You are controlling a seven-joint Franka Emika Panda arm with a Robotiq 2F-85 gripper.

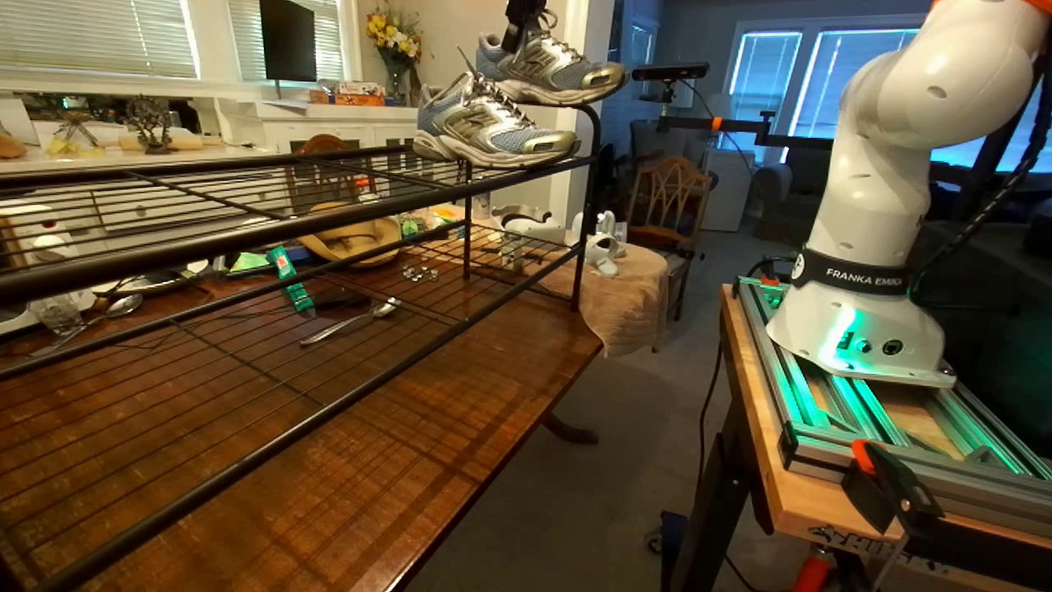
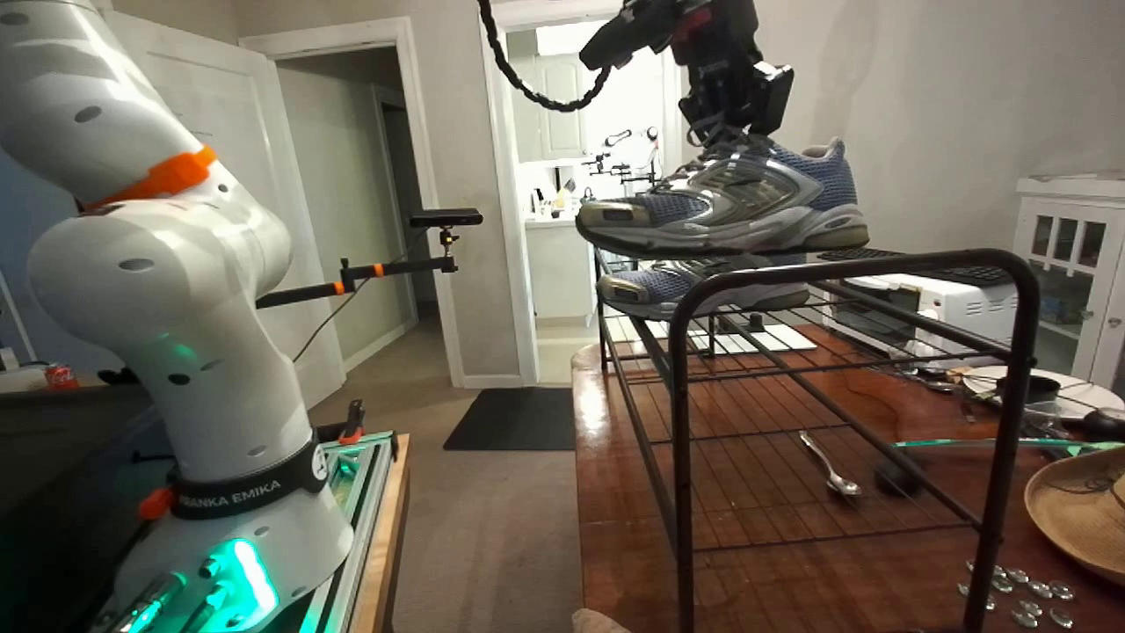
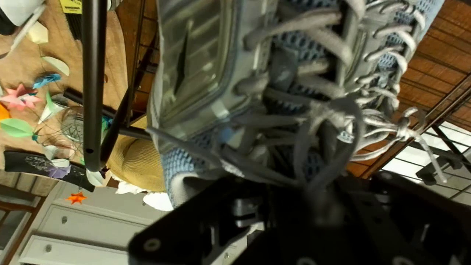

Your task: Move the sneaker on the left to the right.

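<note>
In a carpeted room, above the rack on the wooden table, a silvery sneaker hangs beneath my fingers, gripped near its laces.

We see a silvery-grey mesh sneaker over a dark tubular metal rack, its twin on the rack, a round tan straw hat beside the rack.

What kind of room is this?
Probably someone's home, maybe a dining room: there's a wooden table, a chair and some flowers.
</note>
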